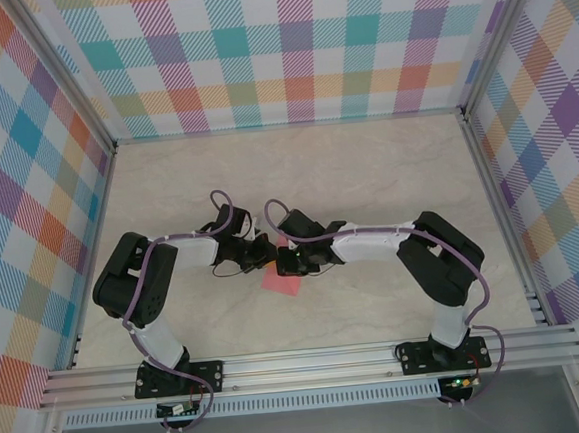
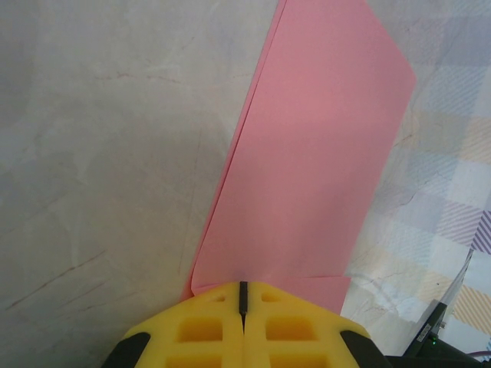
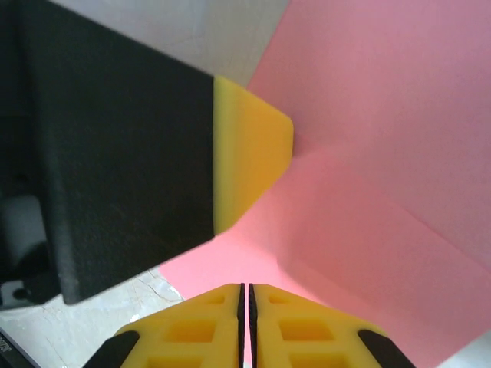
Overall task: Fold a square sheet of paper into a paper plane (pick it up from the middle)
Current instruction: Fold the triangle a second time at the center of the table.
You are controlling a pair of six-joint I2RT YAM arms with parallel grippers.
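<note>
In your top view both arms meet at the centre of the frame over the pale table (image 1: 366,170), and the pink sheet of paper (image 1: 281,281) shows just below them. Your left gripper (image 2: 243,297) has its yellow fingers pressed together on the sheet's near edge, and the double-layered paper runs toward the upper right of its wrist view. Your right gripper (image 3: 245,297) is likewise clamped on the paper, with the left one's finger at upper left.
</note>
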